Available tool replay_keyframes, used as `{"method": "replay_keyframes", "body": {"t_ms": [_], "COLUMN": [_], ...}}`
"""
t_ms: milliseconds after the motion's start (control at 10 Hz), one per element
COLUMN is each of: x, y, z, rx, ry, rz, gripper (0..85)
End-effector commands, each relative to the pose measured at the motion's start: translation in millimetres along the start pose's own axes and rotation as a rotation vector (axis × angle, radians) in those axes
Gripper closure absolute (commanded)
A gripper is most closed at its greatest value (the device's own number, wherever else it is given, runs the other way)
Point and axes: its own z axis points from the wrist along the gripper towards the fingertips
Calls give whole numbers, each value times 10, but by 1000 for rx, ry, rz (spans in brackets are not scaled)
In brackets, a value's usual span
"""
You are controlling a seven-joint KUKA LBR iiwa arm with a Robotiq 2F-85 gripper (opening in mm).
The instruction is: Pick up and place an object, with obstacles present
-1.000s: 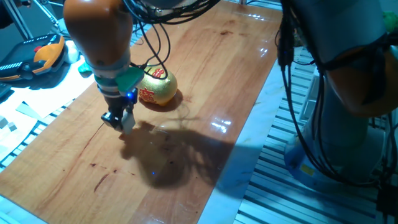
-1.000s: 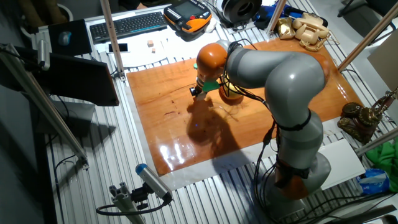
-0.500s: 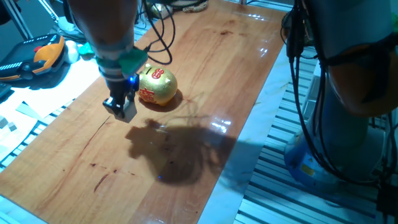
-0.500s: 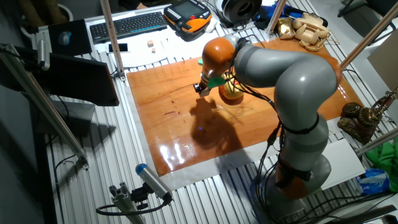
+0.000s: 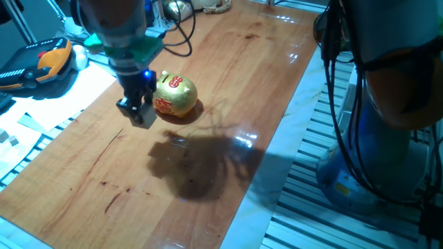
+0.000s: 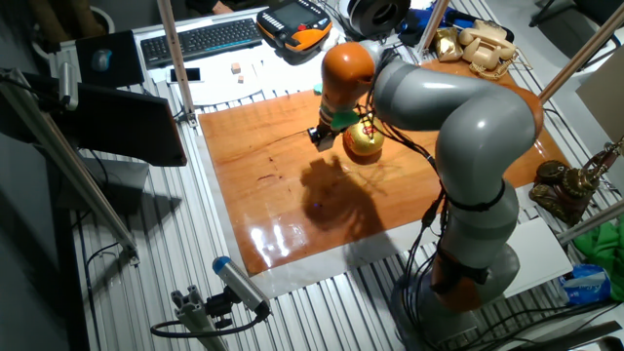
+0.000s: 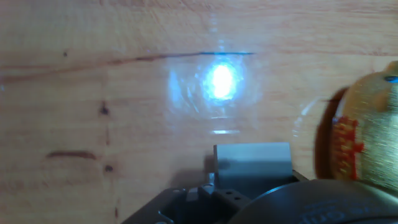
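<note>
My gripper (image 5: 140, 116) hangs a little above the wooden table (image 5: 228, 83), just left of the shiny gold piggy bank (image 5: 175, 97) with red markings. Its fingers stand about half open. In the hand view a small pale block, the cube (image 7: 252, 163), sits at the fingertips above the table, looking greyish in the blue light. The piggy bank (image 7: 367, 130) fills the right edge of that view. In the other fixed view the gripper (image 6: 322, 136) is beside the piggy bank (image 6: 366, 144). No cube lies on the table in either fixed view.
An orange teach pendant (image 5: 52, 59) lies off the table's left side. A keyboard (image 6: 200, 39) and a gold telephone (image 6: 478, 44) sit beyond the far edge. The arm's base (image 6: 468, 263) stands at the near right. A blue light spot (image 7: 221, 81) shines on the wood.
My gripper has risen off the table and moved toward the far side, closer alongside the piggy bank. The piggy bank has not moved.
</note>
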Motion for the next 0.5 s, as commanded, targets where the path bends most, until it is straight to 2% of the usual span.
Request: {"method": "replay_keyframes", "body": {"t_ms": [0, 100, 200, 400], "x": [4, 10, 61, 161], "y": [-5, -7, -19, -82], "z": [-5, -12, -54, -112], "rx": [2, -5, -8, -10], "ry": [-2, -1, 1, 23], "rz": [-1, -5, -23, -60], "gripper": [850, 850, 850, 850]}}
